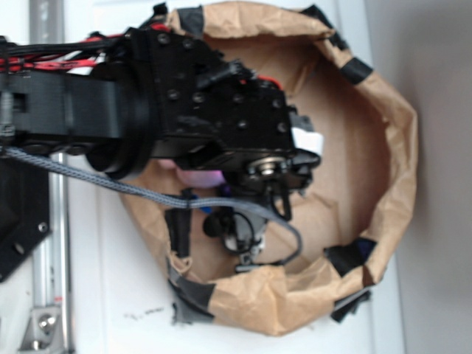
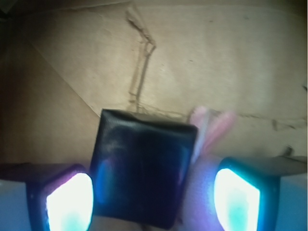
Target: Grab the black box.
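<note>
Reaching: the robot arm stretches from the left of the exterior view over a brown paper bag with rolled-down walls, its front end down inside the bag.
Bag: it lies on a white table; black tape strips patch its rim in several places.
Black box: the black box sits on the brown floor of the bag, low in the wrist view, turned a little so its top edge slants. Its faces are glossy and slightly crinkled.
Gripper: the gripper is spread, with 2 pads, the left pad and the right pad, glowing white and teal at either side of the box.
Contact: the left pad is just beside the box's left face; whether it touches, I cannot tell. The right pad stands apart from the box.
Pink plush: a pink plush peeks out just behind the box's right corner; in the exterior view a pink patch shows under the arm.
Cable: a grey braided cable runs along the arm and loops down into the bag.
</note>
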